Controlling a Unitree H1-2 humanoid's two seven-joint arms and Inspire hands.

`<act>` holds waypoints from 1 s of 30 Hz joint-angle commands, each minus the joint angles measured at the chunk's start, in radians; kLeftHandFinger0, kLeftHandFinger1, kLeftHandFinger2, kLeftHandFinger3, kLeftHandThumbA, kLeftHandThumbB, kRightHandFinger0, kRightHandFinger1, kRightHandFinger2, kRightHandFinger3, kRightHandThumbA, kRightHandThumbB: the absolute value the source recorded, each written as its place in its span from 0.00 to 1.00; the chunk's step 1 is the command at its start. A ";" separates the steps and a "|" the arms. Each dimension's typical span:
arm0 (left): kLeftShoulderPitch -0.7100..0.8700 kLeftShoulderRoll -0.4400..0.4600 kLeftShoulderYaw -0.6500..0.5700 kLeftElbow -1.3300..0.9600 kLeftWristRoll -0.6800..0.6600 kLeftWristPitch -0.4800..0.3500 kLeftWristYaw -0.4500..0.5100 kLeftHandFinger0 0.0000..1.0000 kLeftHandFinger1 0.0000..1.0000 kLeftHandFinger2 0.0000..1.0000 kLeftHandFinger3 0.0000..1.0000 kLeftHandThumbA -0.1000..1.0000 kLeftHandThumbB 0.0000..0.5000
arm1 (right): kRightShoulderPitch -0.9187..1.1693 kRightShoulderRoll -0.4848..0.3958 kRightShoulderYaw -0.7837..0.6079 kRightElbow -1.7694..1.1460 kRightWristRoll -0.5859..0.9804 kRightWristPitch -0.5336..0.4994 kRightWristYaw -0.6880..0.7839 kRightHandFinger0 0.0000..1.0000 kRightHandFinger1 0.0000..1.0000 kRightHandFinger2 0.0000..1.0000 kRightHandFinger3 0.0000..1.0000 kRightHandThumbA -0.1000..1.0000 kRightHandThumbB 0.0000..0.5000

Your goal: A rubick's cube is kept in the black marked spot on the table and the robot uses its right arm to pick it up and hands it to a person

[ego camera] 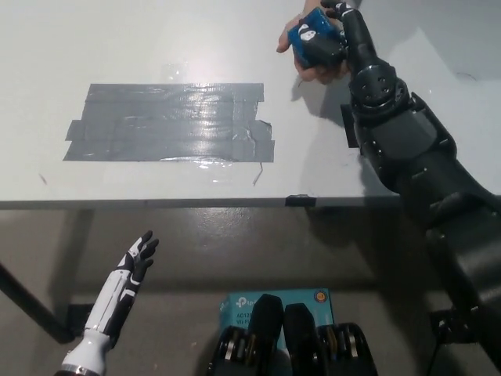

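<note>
Black right hand (338, 30): far right over the counter, at the end of the black arm (415, 157) that reaches up from the near right; its fingers are wrapped around the rubick's cube.
Rubick's cube (313, 37): blue faces showing; held above the far part of the counter, resting in or just over the person's palm. Whether it touches the palm cannot be told.
Person's hand (301, 59): comes in from the far edge, palm up beneath the cube, its fingertips showing to the left of and below the cube.
Black marked spot (351, 125): on the right part of the counter, mostly hidden behind the black arm; only a dark sliver shows at the arm's left edge.
Grey tape patch (168, 123): wide glossy strips on the left half of the counter, well apart from the cube.
Counter (117, 47): white, its near edge running across the middle of the view.
White left hand (135, 262): near left, below the counter edge over the floor, fingers spread and grasping nothing.
Floor item: a teal box (274, 301) near the bottom middle.
</note>
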 commanded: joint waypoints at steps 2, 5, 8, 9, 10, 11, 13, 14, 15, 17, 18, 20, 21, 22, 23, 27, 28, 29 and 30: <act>-0.013 0.020 0.002 -0.033 0.005 -0.003 -0.010 1.00 1.00 1.00 1.00 1.00 0.57 | -0.066 -0.029 0.035 0.043 -0.084 -0.096 -0.078 0.20 0.66 1.00 1.00 0.02 0.54; -0.014 0.022 0.001 -0.037 0.009 0.005 -0.011 1.00 1.00 1.00 1.00 1.00 0.57 | -0.071 -0.037 0.064 0.046 -0.114 -0.068 -0.057 0.77 1.00 1.00 1.00 0.33 0.66; -0.018 0.022 -0.003 -0.050 0.016 0.020 -0.013 1.00 1.00 1.00 1.00 1.00 0.57 | -0.085 -0.051 0.107 0.038 -0.144 0.001 0.041 1.00 1.00 1.00 1.00 0.59 0.85; -0.019 0.023 -0.004 -0.050 0.018 0.020 -0.013 1.00 1.00 1.00 1.00 1.00 0.57 | -0.085 -0.052 0.114 0.035 -0.150 0.005 0.047 1.00 1.00 1.00 1.00 0.63 0.92; -0.020 0.023 -0.005 -0.045 0.017 0.013 -0.013 1.00 1.00 1.00 1.00 1.00 0.57 | -0.085 -0.054 0.125 0.030 -0.157 0.012 0.062 1.00 1.00 1.00 1.00 0.68 0.98; -0.021 0.022 -0.005 -0.036 0.016 0.007 -0.011 1.00 1.00 1.00 1.00 1.00 0.59 | -0.081 -0.056 0.132 0.022 -0.162 0.015 0.073 1.00 1.00 1.00 1.00 0.72 1.00; -0.020 0.019 -0.005 -0.035 0.009 0.007 -0.014 1.00 1.00 1.00 1.00 1.00 0.60 | -0.077 -0.058 0.136 0.014 -0.164 0.013 0.075 1.00 1.00 1.00 1.00 0.76 1.00; -0.019 0.018 -0.006 -0.037 0.011 0.010 -0.013 1.00 1.00 1.00 1.00 1.00 0.60 | -0.073 -0.059 0.135 0.005 -0.165 0.009 0.072 1.00 1.00 1.00 1.00 0.78 0.99; -0.018 0.019 -0.007 -0.041 0.020 0.014 -0.011 1.00 1.00 1.00 1.00 1.00 0.61 | -0.069 -0.060 0.131 -0.005 -0.165 0.003 0.069 1.00 1.00 1.00 1.00 0.78 1.00; -0.017 0.020 -0.008 -0.044 0.025 0.016 -0.009 1.00 1.00 1.00 1.00 1.00 0.60 | -0.065 -0.064 0.126 -0.018 -0.165 0.000 0.069 1.00 1.00 1.00 1.00 0.79 1.00; -0.017 0.020 -0.011 -0.046 0.028 0.016 -0.010 1.00 1.00 1.00 1.00 1.00 0.58 | -0.058 -0.071 0.121 -0.042 -0.167 -0.001 0.062 1.00 1.00 1.00 1.00 0.81 1.00; -0.016 0.017 -0.009 -0.046 0.018 0.019 -0.012 1.00 1.00 1.00 1.00 1.00 0.60 | -0.042 -0.092 0.110 -0.119 -0.172 -0.007 0.043 1.00 1.00 1.00 1.00 0.81 1.00; -0.017 0.018 -0.007 -0.046 0.017 0.021 -0.012 1.00 1.00 1.00 1.00 1.00 0.61 | -0.039 -0.098 0.106 -0.146 -0.172 -0.007 0.041 1.00 1.00 1.00 1.00 0.82 1.00; -0.017 0.020 -0.007 -0.047 0.019 0.022 -0.011 1.00 1.00 1.00 1.00 1.00 0.61 | -0.032 -0.106 0.100 -0.188 -0.172 0.002 0.046 1.00 1.00 1.00 1.00 0.82 0.99; -0.017 0.022 -0.006 -0.048 0.024 0.022 -0.008 1.00 1.00 1.00 1.00 1.00 0.61 | -0.017 -0.120 0.092 -0.262 -0.174 0.027 0.056 1.00 1.00 1.00 1.00 0.84 0.97; -0.018 0.022 -0.007 -0.050 0.028 0.026 -0.007 1.00 1.00 1.00 1.00 1.00 0.61 | 0.053 -0.174 0.062 -0.538 -0.181 0.088 0.089 1.00 1.00 1.00 1.00 0.84 0.98; -0.019 0.021 -0.008 -0.046 0.028 0.024 -0.007 1.00 1.00 1.00 1.00 1.00 0.61 | 0.079 -0.193 0.050 -0.629 -0.176 0.106 0.109 1.00 1.00 1.00 1.00 0.84 0.97; -0.019 0.018 -0.008 -0.045 0.027 0.027 -0.007 1.00 1.00 1.00 1.00 1.00 0.64 | 0.099 -0.210 0.045 -0.705 -0.180 0.125 0.121 1.00 1.00 1.00 1.00 0.87 0.98; -0.017 0.017 -0.008 -0.045 0.028 0.029 -0.005 1.00 1.00 1.00 1.00 1.00 0.65 | 0.125 -0.228 0.039 -0.796 -0.185 0.144 0.130 1.00 1.00 1.00 1.00 0.89 0.98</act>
